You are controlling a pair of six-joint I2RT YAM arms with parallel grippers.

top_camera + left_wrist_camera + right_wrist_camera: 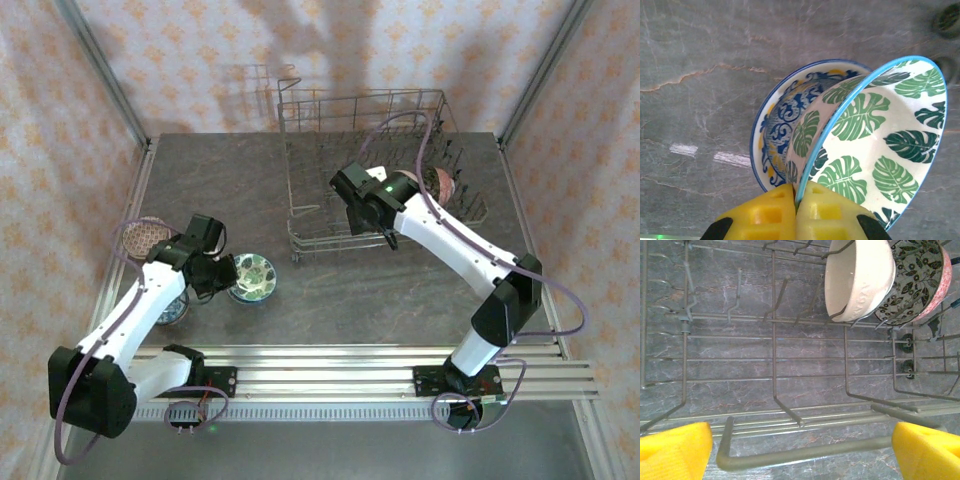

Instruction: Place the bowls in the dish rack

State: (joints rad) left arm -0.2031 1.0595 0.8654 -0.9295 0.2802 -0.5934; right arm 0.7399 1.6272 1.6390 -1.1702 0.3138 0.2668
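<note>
- Counter [380, 290]: dark grey stone-look slab with pale veining. Ribbed aluminium rails [350, 365] run along the near edge, and both arm bases are bolted there.
- Room: peach wallpaper [200, 60] with a small repeating motif on three sides, metal posts at the back corners.
- One dish rack [330, 240], grey wire, sits on the far right half of the counter.
- Six bowls can be counted.
- Two are in the rack, standing on edge between tines at its right end: a cream bowl [857, 280] and, touching it, a dark floral bowl [915, 285] with a pink outside.
- Four are on the counter, left side: a green-leaf bowl [875, 145], a blue-patterned bowl [775, 130], a pinkish bowl [145, 237] near the left edge, and one more bowl [172, 312] half hidden under the left arm, pattern not readable.
- Left end effector [796, 192]: yellow pads clamped tight on the green-leaf bowl's blue rim. That bowl is tilted up, its lower edge inside the blue-patterned one.
- Right end effector [800, 450]: pads spread wide, nothing between them, hanging over the rack's near left part.
</note>
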